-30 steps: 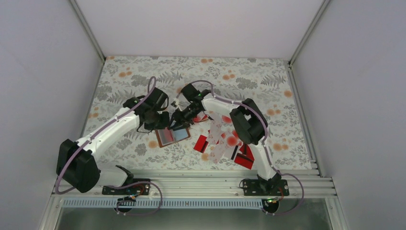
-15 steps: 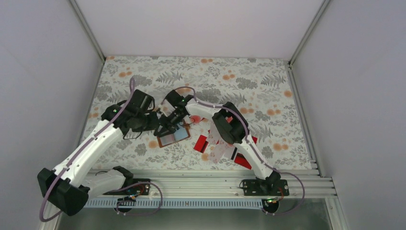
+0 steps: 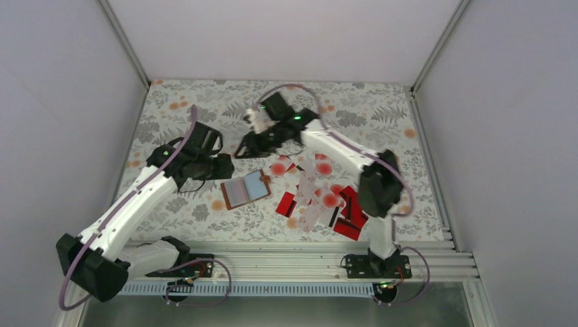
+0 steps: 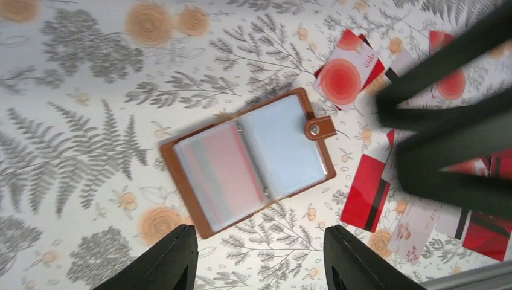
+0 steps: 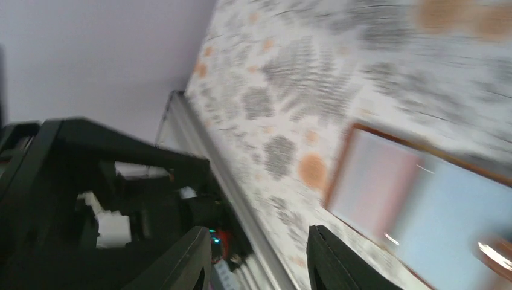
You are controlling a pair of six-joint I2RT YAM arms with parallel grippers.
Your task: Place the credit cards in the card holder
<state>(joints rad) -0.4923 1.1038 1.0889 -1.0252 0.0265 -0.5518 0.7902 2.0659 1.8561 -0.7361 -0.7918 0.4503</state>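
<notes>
Floral cloth (image 3: 382,109) is being shown badly blurred in the right wrist view. The credit cards (image 3: 320,197) are being overlapped in a heap, some being hidden behind the right arm, so no count can be given. 1 card holder (image 4: 250,160) is being left open just left of them. The left gripper (image 4: 259,266) is being held beside it, jaws spread, empty. The right gripper (image 3: 243,148) is being held beyond it, jaws parted on nothing.

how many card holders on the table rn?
1. The brown card holder lies open on the floral tablecloth, just left of the scattered credit cards. Nothing suggests a second, though the cards could hide one.
</notes>
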